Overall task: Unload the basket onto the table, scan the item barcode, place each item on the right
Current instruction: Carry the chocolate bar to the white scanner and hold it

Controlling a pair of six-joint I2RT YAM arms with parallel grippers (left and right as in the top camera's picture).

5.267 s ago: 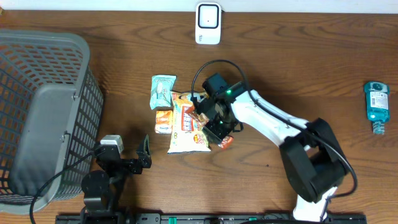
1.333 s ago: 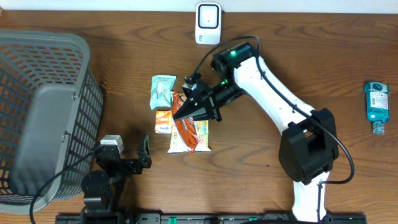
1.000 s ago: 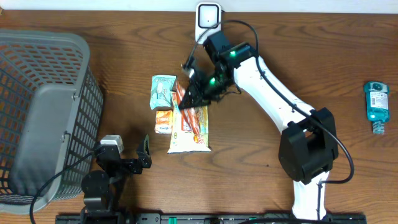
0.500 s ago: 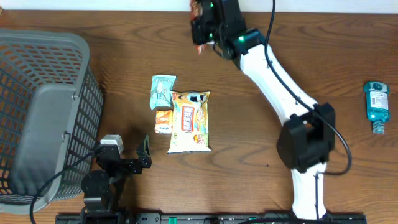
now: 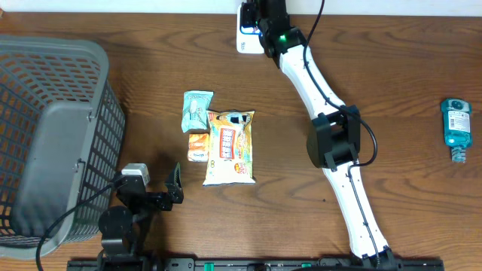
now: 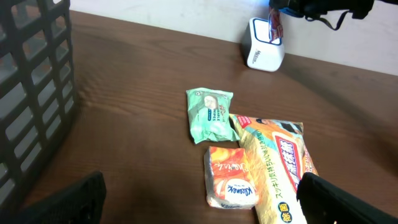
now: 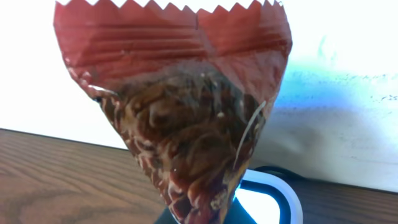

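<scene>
Overhead, my right tool (image 5: 252, 10) reaches the scanner (image 5: 242, 39) at the surface's far edge. From the left wrist, the idle left tool (image 6: 200, 186) gapes wide, and the snack packet (image 6: 274, 23) hangs just above the scanner. At the right wrist, the right tool is clamped on that packet over the lit window. I judge the scan under way but unconfirmed.
</scene>
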